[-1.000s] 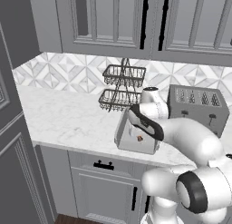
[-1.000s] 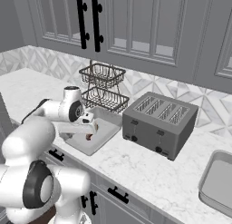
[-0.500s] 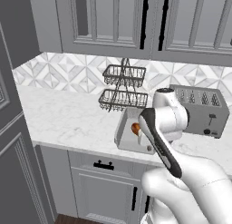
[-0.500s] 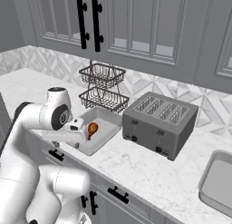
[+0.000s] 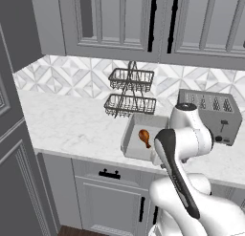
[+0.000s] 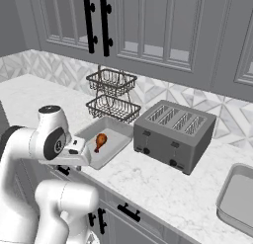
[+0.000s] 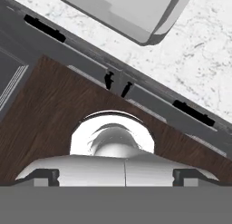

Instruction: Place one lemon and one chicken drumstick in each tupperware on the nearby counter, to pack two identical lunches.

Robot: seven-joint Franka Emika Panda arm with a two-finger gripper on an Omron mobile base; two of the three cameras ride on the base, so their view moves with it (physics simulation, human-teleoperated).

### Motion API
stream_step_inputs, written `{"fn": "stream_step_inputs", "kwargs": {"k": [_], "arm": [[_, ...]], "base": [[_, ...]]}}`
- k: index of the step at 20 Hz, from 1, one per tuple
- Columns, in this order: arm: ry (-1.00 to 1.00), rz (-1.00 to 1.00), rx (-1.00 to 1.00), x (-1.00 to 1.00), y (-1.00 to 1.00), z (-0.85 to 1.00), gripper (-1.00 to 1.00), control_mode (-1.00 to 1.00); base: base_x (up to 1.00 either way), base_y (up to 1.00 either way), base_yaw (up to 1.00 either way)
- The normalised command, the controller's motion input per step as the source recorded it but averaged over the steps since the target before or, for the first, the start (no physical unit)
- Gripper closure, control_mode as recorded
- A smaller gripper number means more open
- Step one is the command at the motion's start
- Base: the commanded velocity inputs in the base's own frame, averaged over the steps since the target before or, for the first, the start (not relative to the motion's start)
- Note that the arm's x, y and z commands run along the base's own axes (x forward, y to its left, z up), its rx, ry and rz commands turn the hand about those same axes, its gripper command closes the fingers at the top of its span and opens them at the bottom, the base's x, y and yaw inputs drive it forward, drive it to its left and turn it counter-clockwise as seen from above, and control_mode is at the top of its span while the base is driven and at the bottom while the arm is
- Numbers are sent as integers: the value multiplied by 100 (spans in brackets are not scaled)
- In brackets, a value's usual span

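Chicken drumstick (image 5: 144,136) lies inside grey tupperware (image 5: 130,134) on white counter (image 5: 67,127), near front edge. Toaster (image 6: 174,134) just right of tupperware, wire basket rack (image 5: 130,92) behind it. Gripper (image 7: 116,175) released, fingers spread wide, grasping nothing, pointing down over wooden floor (image 7: 41,109).
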Motion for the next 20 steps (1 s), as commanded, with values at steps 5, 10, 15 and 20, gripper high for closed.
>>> {"fn": "stream_step_inputs", "kwargs": {"k": [5,10,15,20], "arm": [[0,0,0,0,0,0,-100,100],[0,0,0,0,0,0,-100,100],[0,0,0,0,0,0,-100,100],[0,0,0,0,0,0,-100,100]], "base": [[-54,-15,-5],[-80,-60,1],[-58,4,55],[0,34,100]]}}
